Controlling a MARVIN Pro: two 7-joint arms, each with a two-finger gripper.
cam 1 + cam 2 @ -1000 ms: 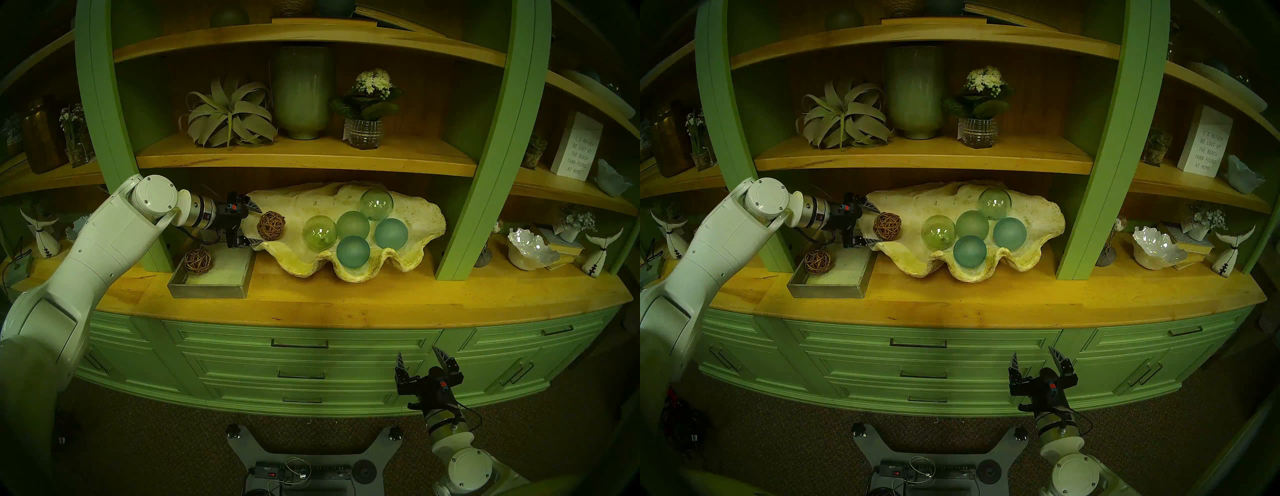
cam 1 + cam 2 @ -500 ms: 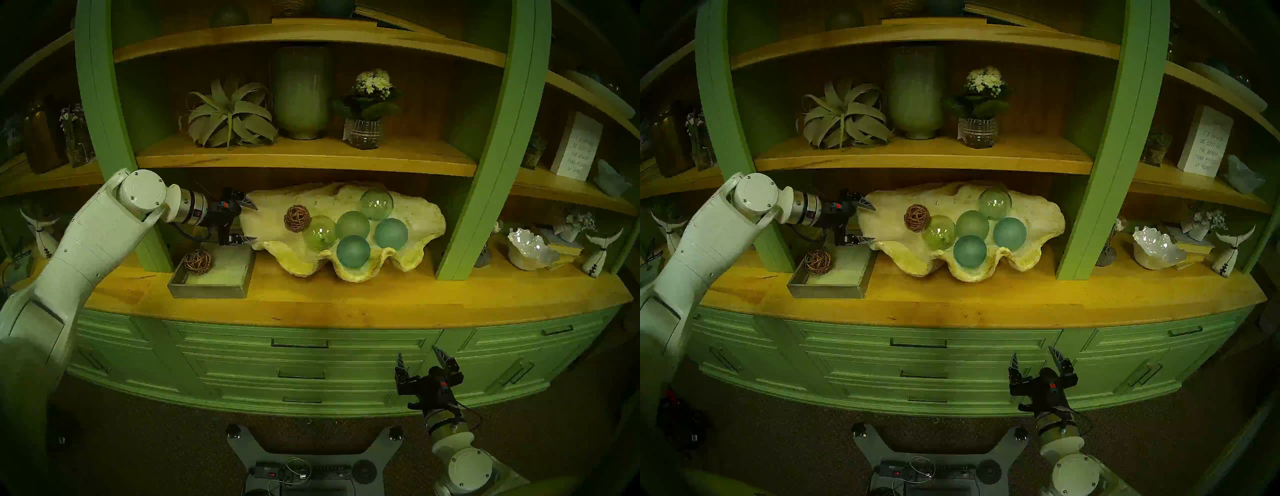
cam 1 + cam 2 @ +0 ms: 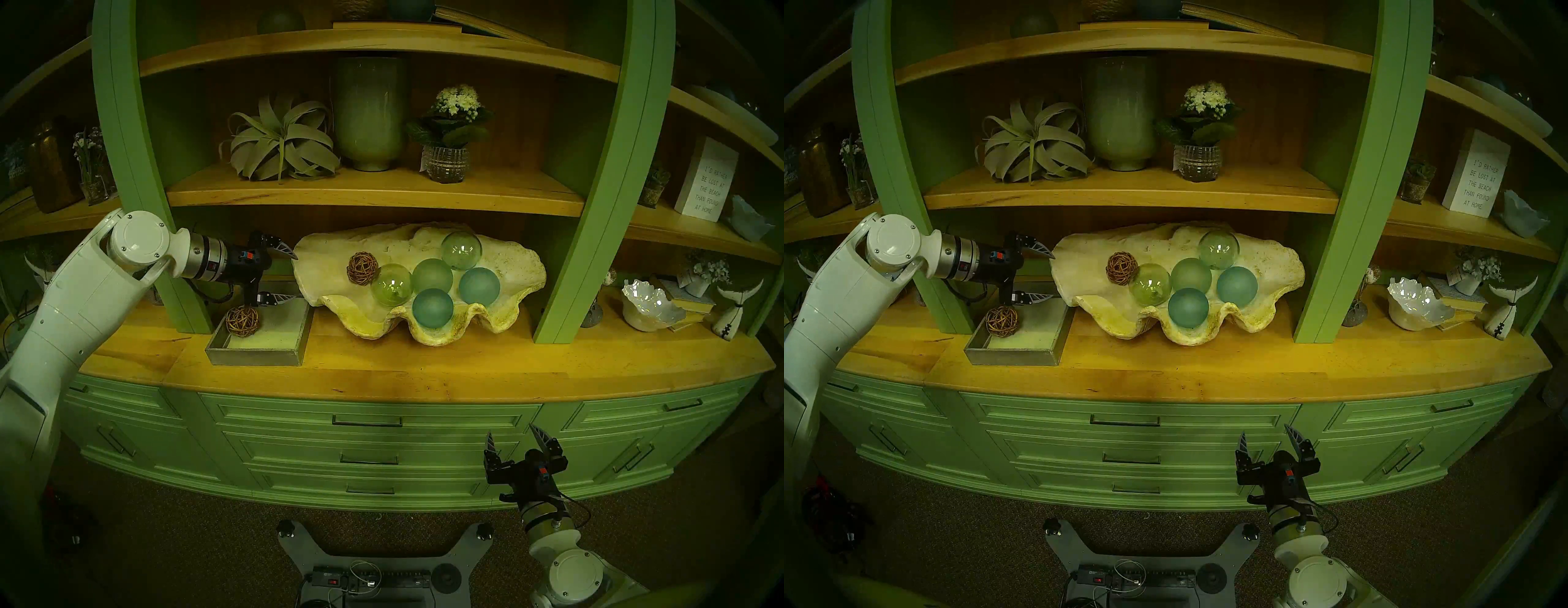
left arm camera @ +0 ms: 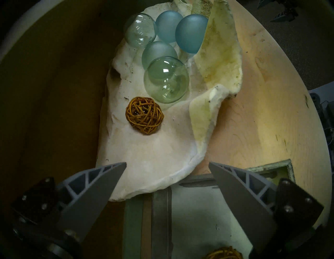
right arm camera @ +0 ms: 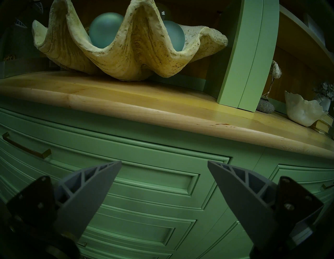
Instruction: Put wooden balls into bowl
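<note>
One wooden ball (image 3: 362, 267) sits inside the big clam-shell bowl (image 3: 500, 259), at its left end and right up against the nearest clear green glass sphere (image 3: 391, 284) (four more glass spheres are bunched just beyond it). The other wooden ball (image 3: 242, 321) lies in the grey tray (image 3: 254, 356) on the counter (image 3: 424, 373), just left of the bowl. The left gripper (image 3: 292, 276) hangs with jaws spread wide and nothing between them, off the bowl's left rim and above the tray, while the right gripper (image 3: 513, 435) points at the drawers (image 5: 153, 180) below the counter, wide apart and empty too.
</note>
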